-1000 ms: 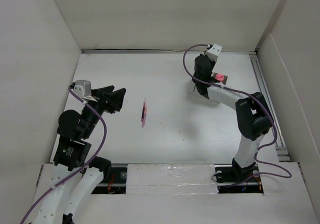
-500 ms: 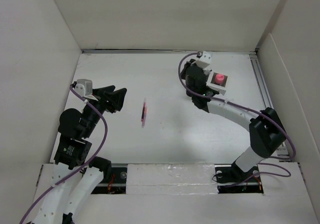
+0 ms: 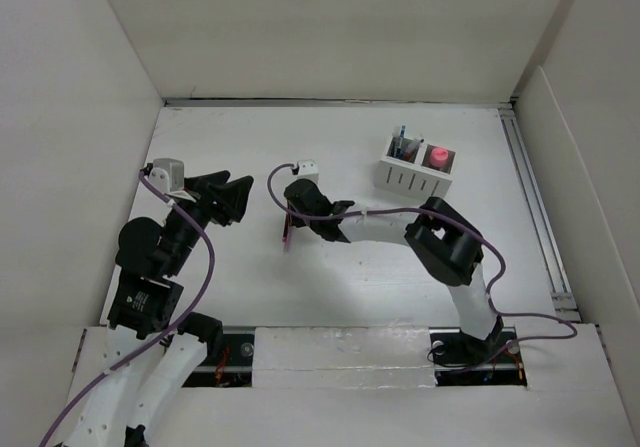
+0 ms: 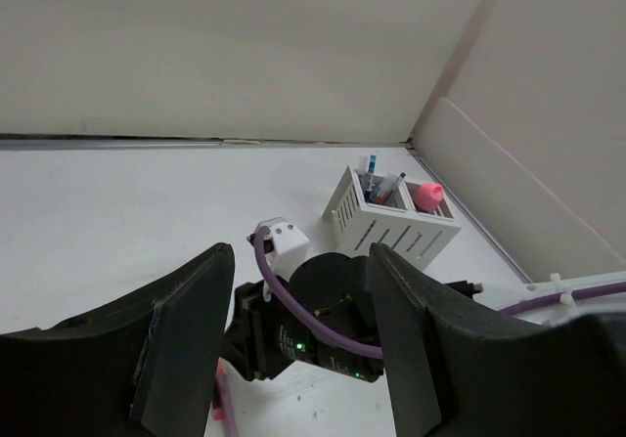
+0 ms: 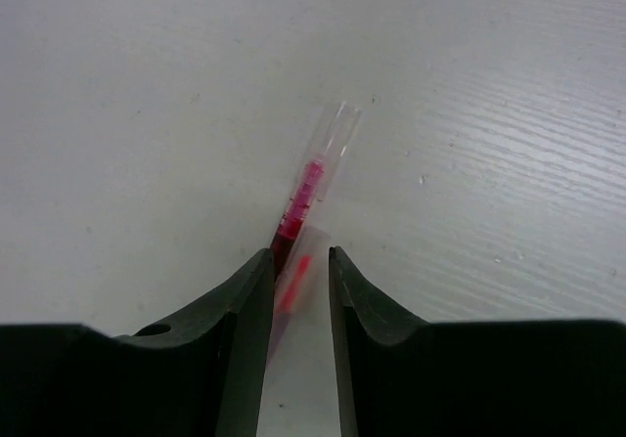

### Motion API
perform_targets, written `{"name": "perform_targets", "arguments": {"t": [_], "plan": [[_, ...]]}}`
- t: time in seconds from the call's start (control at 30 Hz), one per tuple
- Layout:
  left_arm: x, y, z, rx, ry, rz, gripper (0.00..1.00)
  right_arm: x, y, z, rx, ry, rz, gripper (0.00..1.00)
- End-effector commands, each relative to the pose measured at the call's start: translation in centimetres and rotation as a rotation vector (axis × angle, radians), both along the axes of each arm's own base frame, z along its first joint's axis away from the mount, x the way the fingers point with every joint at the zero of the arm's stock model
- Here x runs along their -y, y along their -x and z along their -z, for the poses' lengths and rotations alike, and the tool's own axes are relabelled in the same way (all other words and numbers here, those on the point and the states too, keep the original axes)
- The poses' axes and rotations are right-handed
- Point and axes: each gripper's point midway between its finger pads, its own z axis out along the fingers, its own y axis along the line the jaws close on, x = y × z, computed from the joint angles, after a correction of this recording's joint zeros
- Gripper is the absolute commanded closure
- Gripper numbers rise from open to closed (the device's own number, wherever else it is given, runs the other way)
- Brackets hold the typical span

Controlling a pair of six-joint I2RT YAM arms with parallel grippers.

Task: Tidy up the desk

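Right gripper [image 5: 300, 256] is parked low over the pink pen [image 5: 313, 188] lying flat mid-desk [image 3: 330, 302], with its fingers straddling one end, presumably so the pen can be carried to the organizer [image 3: 415, 172] at the back right. Whether it's actually pinched can't be told, tbh. Left gripper [image 3: 238, 199] is held half open, out of the way.

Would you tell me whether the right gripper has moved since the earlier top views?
Yes. The right gripper swung left and nearer, away from the white slotted organizer box, to the pink pen on the white desk.
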Motion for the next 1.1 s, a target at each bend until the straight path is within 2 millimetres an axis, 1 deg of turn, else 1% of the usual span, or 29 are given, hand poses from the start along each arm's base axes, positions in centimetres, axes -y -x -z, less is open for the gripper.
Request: {"name": "perform_targets", "arguments": {"t": [0.0, 0.03, 0.07, 0.13, 0.23, 0.27, 0.37, 0.4, 0.53, 0.63, 0.73, 0.77, 0.8, 0.83, 0.87, 0.9, 0.93, 1.03, 1.07], "plan": [[0.0, 0.4, -1.5, 0.061, 0.011, 0.007, 0.47, -1.5, -1.1, -2.1, -0.005, -0.056, -0.009, 0.65], [0.1, 0.5, -1.6, 0.061, 0.01, 0.011, 0.47, -1.8, -1.1, -1.8, -0.013, -0.057, -0.014, 0.65], [0.2, 0.6, -1.6, 0.062, 0.01, 0.022, 0.47, -1.5, -0.8, -1.1, -0.035, -0.034, -0.018, 0.65], [0.2, 0.6, -1.5, 0.061, 0.009, 0.024, 0.47, -1.6, -0.9, -0.3, -0.046, -0.026, -0.014, 0.65], [0.2, 0.4, -1.5, 0.057, 0.01, 0.016, 0.46, -1.5, -1.0, 0.1, -0.05, -0.015, 0.003, 0.65], [0.2, 0.5, -1.5, 0.059, 0.009, 0.022, 0.47, -1.3, -1.1, 0.5, -0.053, -0.001, 0.008, 0.67], [0.2, 0.4, -1.4, 0.055, 0.01, 0.017, 0.46, -0.6, -1.2, 0.8, -0.05, 0.019, 0.035, 0.69], [0.2, 0.4, -1.5, 0.057, 0.01, 0.016, 0.46, -0.5, -1.2, 0.8, -0.048, 0.016, 0.039, 0.71], [0.2, 0.4, -1.3, 0.053, 0.008, 0.018, 0.46, 0.1, -1.0, 1.8, -0.063, 0.037, 0.057, 0.77], [0.2, 0.4, -1.5, 0.056, 0.009, 0.019, 0.46, 0.3, -0.9, 2.2, -0.069, 0.049, 0.058, 0.77], [0.2, 0.4, -1.4, 0.055, 0.008, 0.019, 0.46, 1.3, -0.9, 2.3, -0.063, 0.088, 0.083, 0.77], [0.2, 0.4, -1.4, 0.057, 0.008, 0.016, 0.46, 1.7, -0.9, 2.2, -0.057, 0.096, 0.087, 0.76], [0.2, 0.4, -1.4, 0.055, 0.009, 0.016, 0.47, 2.1, -0.6, 2.6, -0.062, 0.108, 0.088, 0.75], [0.2, 0.4, -1.5, 0.057, 0.009, 0.018, 0.46, 2.3, -0.4, 2.2, -0.064, 0.109, 0.082, 0.73], [0.3, 0.4, -1.4, 0.055, 0.008, 0.022, 0.46, 2.7, -0.6, 2.3, -0.07, 0.111, 0.087, 0.66], [0.3, 0.5, -1.4, 0.056, 0.008, 0.024, 0.46, 2.7, -0.4, 2.3, -0.079, 0.111, 0.076, 0.64], [0.3, 0.4, -1.4, 0.056, 0.01, 0.023, 0.46, 3.2, -0.5, 2.6, -0.093, 0.122, 0.081, 0.64], [0.3, 0.5, -1.4, 0.056, 0.01, 0.023, 0.46, 3.5, -0.5, 3.2, -0.114, 0.135, 0.071, 0.69], [0.2, 0.5, -1.5, 0.059, 0.01, 0.019, 0.46, 3.5, -0.5, 3.2, -0.115, 0.136, 0.071, 0.74]]}}
